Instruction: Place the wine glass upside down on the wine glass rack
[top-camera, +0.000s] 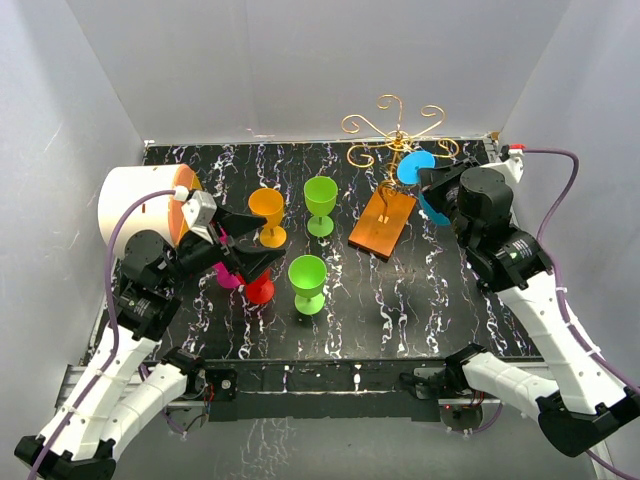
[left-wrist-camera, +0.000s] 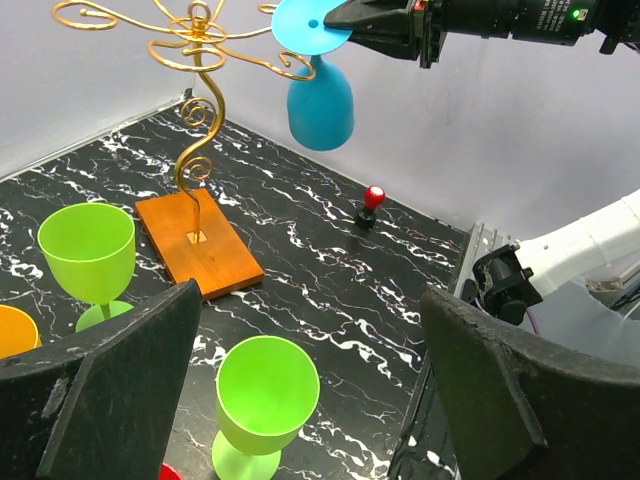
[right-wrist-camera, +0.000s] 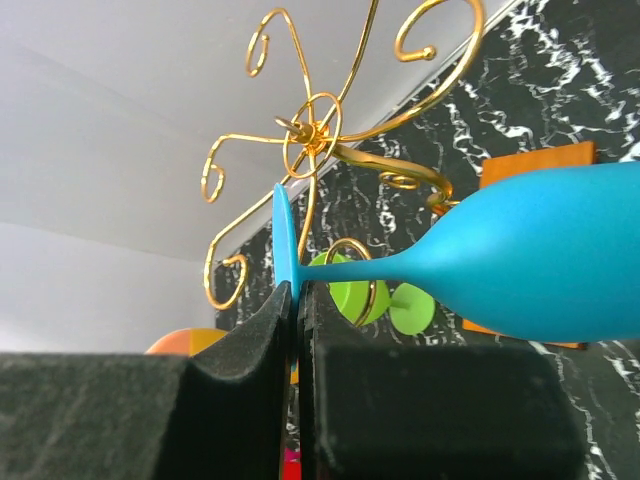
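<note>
The wine glass rack stands on the counter. The blue wine glass hangs inverted, aloft just beside the rack's scroll arms. It is probably light, stiff and smooth, so an edge pinch may pivot. The right hand is clenched on the foot disc. The left hand is spread wide and grasps nothing.

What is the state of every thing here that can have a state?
rack: upright on the table.
blue glass: upside down, in the air beside the rack's arms, held by its foot.
right claw: shut on the blue glass's foot.
left claw: open, empty.
far green glass: upright, empty.
near green glass: upright, empty.
orange glass: upright.
</note>
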